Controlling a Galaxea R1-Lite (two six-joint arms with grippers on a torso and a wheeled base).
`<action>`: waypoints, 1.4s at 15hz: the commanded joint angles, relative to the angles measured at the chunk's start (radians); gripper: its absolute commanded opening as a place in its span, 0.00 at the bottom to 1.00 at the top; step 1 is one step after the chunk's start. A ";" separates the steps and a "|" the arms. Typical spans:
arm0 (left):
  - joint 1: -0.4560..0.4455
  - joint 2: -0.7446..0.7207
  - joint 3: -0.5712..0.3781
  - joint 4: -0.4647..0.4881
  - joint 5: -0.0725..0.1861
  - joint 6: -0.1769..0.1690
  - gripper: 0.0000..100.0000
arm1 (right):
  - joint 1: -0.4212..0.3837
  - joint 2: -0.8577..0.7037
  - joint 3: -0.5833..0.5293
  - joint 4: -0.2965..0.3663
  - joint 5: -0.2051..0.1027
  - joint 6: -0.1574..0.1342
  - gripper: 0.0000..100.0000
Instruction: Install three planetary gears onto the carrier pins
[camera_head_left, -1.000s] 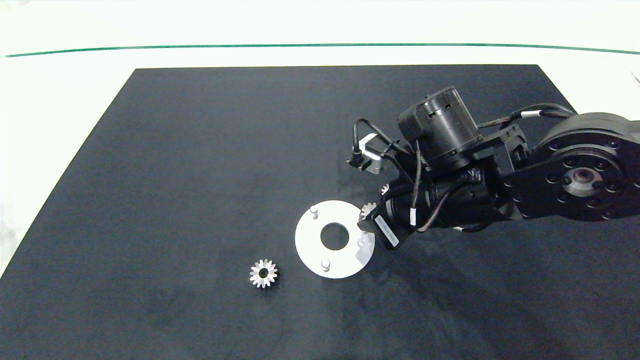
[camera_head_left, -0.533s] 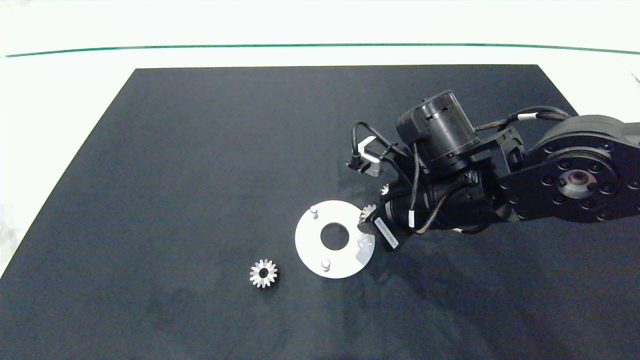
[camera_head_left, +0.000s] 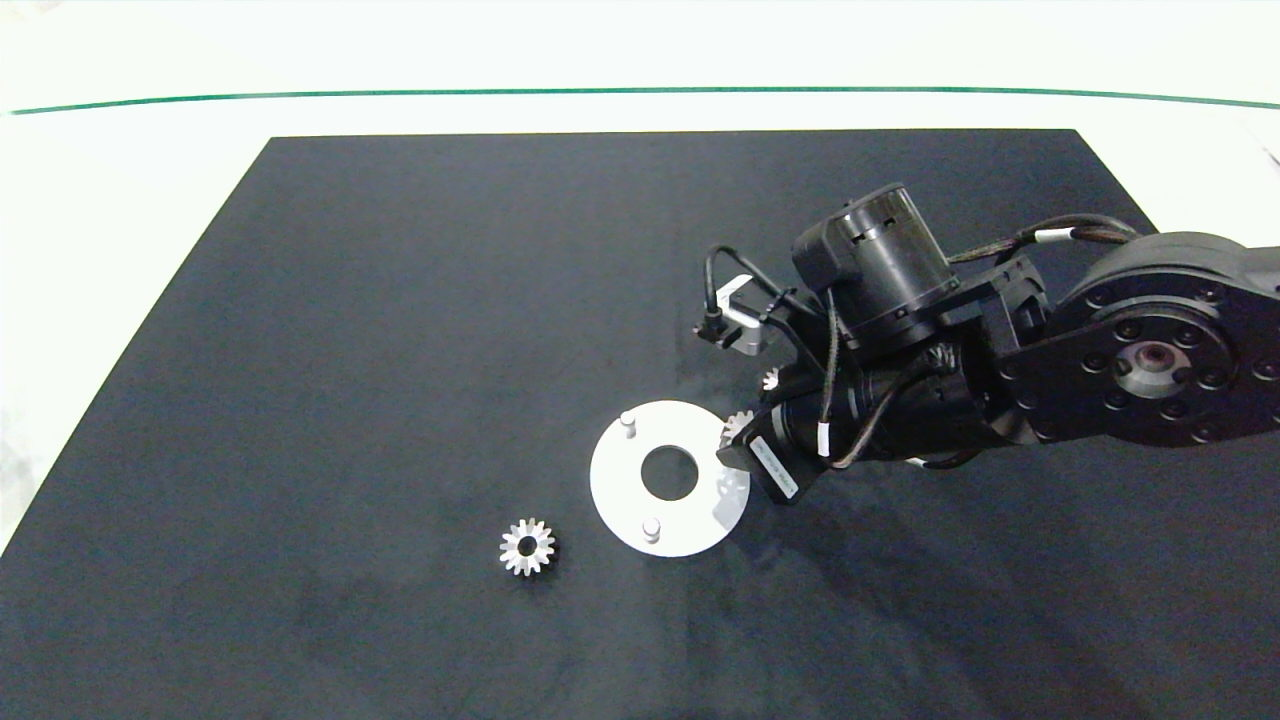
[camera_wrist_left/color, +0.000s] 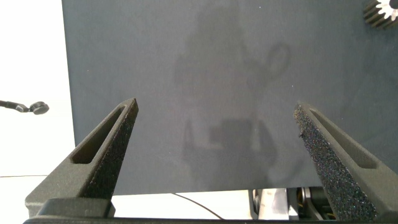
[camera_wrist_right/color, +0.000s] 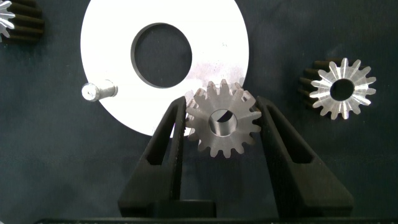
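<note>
The right gripper (camera_wrist_right/color: 222, 124) hung over the right edge of the white disc (camera_head_left: 620, 488), its jaws clamped on a gear (camera_wrist_right/color: 222, 120) directly above that rim. A second gear (camera_wrist_right/color: 340, 88) lay on the black mat (camera_head_left: 400, 350) just beside the gripper, off the disc; a third (camera_head_left: 527, 546) sat alone to the disc's left, with open mat all round. Two pins (camera_head_left: 628, 422) stood bare on the disc; the arm hid where the third would be. The left gripper (camera_wrist_left/color: 217, 134) hovered near the mat's edge, jaws wide apart, holding nothing. White tabletop (camera_head_left: 130, 170) bordered the mat.
</note>
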 joint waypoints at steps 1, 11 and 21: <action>0.000 -0.005 0.000 0.003 0.000 0.001 1.00 | 0.000 0.012 -0.002 0.000 0.001 -0.001 0.22; -0.001 -0.005 0.000 0.003 0.000 0.001 1.00 | 0.000 0.029 -0.008 -0.003 0.001 0.000 0.22; -0.001 -0.005 0.000 0.003 0.000 0.003 1.00 | 0.009 0.035 -0.022 -0.016 -0.011 0.014 0.22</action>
